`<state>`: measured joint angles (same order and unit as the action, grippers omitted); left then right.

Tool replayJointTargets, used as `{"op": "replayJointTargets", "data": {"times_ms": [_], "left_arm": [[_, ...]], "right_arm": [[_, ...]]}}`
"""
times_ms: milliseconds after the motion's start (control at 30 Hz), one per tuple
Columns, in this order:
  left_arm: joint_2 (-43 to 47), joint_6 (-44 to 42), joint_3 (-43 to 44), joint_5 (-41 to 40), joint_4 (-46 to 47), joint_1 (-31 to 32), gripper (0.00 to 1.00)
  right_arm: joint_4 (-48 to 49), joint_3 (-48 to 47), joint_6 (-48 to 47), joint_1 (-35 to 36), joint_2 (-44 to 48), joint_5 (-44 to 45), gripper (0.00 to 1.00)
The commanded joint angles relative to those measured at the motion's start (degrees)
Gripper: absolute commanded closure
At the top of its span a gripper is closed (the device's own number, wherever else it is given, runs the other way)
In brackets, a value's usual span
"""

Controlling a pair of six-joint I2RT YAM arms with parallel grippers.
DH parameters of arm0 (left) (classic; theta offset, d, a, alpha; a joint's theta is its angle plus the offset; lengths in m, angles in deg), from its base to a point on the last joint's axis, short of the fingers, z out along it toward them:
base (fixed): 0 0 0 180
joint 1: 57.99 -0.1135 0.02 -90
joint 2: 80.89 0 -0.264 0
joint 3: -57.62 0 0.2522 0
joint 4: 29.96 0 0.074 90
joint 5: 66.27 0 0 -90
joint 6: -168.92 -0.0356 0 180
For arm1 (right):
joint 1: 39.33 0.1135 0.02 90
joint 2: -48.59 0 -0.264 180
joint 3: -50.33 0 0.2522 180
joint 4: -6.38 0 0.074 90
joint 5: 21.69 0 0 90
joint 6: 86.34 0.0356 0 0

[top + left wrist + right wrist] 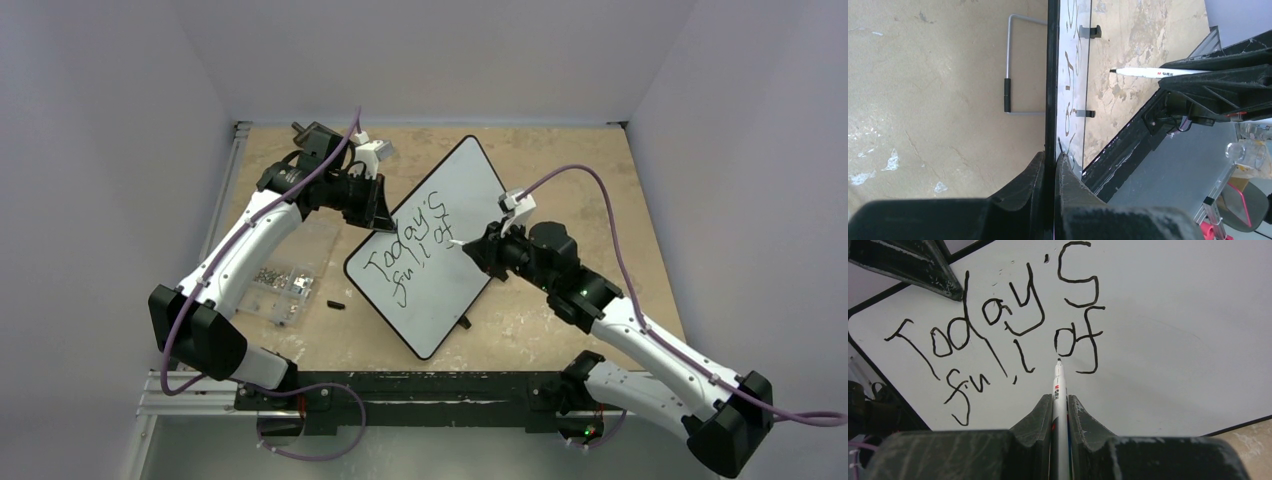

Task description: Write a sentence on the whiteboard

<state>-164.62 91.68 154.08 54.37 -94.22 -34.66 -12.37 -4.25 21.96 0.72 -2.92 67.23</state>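
The whiteboard [470, 200] stands tilted at the table's middle; its face fills the right wrist view [1173, 340]. The sentence [415, 245] reads "Today's full of" in black; it also shows in the right wrist view [998, 335]. My left gripper [372, 207] is shut on the whiteboard's upper left rim, seen edge-on in the left wrist view [1051, 100] between the jaws [1050, 162]. My right gripper [482, 247] is shut on a white marker [1059, 390], its black tip by the "of". The marker shows in the left wrist view [1148, 72] too.
A clear plastic box of screws [285, 278] lies left of the board. A small black cap [334, 303] lies near the board's lower left edge. The board's wire stand [1010, 65] sticks out behind it. White walls close in the table on three sides.
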Motion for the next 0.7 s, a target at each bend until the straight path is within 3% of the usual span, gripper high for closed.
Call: {"op": "replayJointTargets", "data": {"times_ms": [0,667], "left_arm": [[2.33,-2.83,0.29,-9.28,0.75,-0.56,1.0],[2.55,-2.93,0.45,-15.01,0.42,-1.46,1.0]], "right_arm": [[-0.43,1.02,-0.64,-0.15,2.02,-4.53,1.0],[3.41,4.93,2.84,-0.06,1.94,-13.09,1.0]]}}
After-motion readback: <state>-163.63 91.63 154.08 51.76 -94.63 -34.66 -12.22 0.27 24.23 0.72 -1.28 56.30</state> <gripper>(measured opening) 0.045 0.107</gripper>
